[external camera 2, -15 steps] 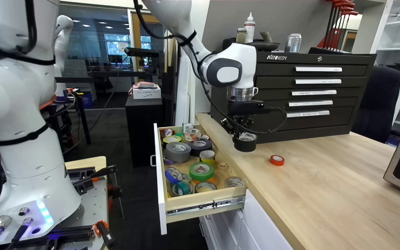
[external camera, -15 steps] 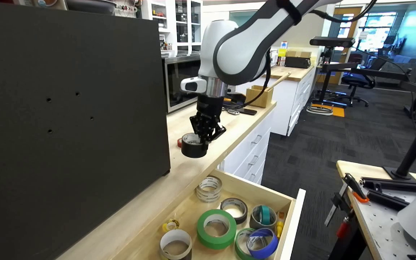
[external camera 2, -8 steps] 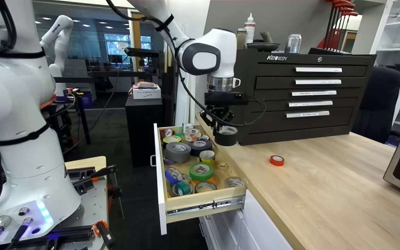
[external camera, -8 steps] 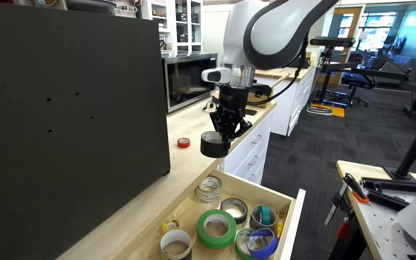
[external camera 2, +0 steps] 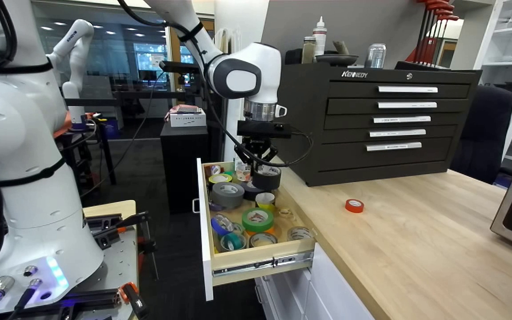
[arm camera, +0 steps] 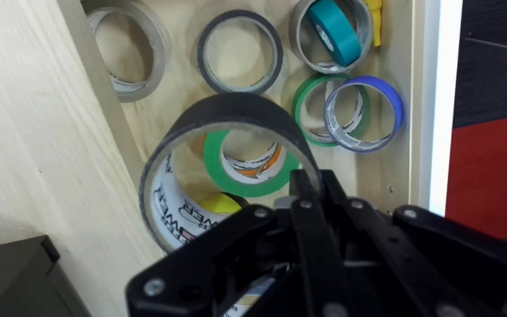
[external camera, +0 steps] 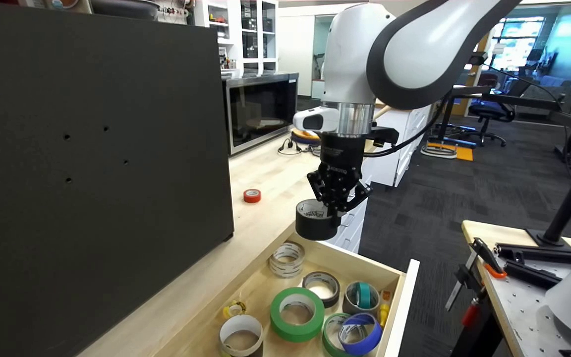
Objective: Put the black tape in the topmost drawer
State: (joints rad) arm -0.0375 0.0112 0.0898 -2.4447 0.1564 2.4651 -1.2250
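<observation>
The black tape is a wide roll with a white printed core. It also shows in an exterior view and in the wrist view. My gripper, seen too in the wrist view, is shut on the roll's wall, one finger inside the ring and one outside. The roll hangs upright from the fingertips. The open drawer lies below it, also in an exterior view and in the wrist view. In the wrist view the roll overlaps the drawer's inside, above its contents.
The drawer holds several tape rolls: a green roll, a blue roll, a clear roll and a grey roll. A red tape lies on the counter. A black tool chest stands beside the drawer.
My gripper has carried the black tape from over the counter sideways to over the open drawer, and lowered it a little in the last half second. The grip is unchanged.
</observation>
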